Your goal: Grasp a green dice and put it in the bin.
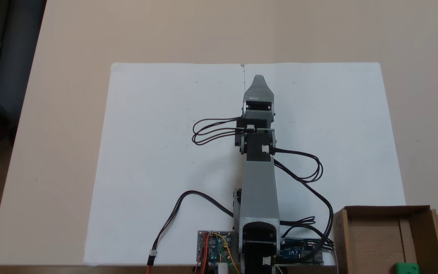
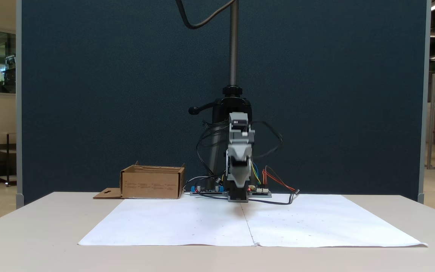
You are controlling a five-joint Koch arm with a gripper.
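Starting at the gripper [image 1: 259,80]: we see it centre frame in the top-down fixed view, pointing toward the top edge over the white paper sheet [image 1: 158,160], and only one grey tapered tip shows, jaws stacked one behind the other. The front-on fixed view puts the gripper [image 2: 239,185] at mid frame, nose toward us and low over the paper, with a dark slot down its middle (too small to read as a gap), so we cannot tell whether the fingers are apart or closed. Nothing green shows between them.

Moving outward, the arm [image 1: 259,190] runs straight down the frame to its base and circuit boards [image 1: 215,247] at the bottom edge, with black cables looping off both sides.

The green dice [image 1: 406,268] sits at the lower right corner of the top-down view, inside the bin [image 1: 424,228], against the bottom frame edge. We judge the drop done: cube in the box, arm still moving, away from it. Little seems left besides resting.

View differences: the top-down view looks into the box and shows the cube and the slotted hang-tab at far right. The front view shows the bin [image 2: 152,185] left of centre only from its side wall, so its contents stay hidden, but it adds the gripper's height, a dark blue partition [image 2: 108,94] and the camera pole [image 2: 233,41] behind.
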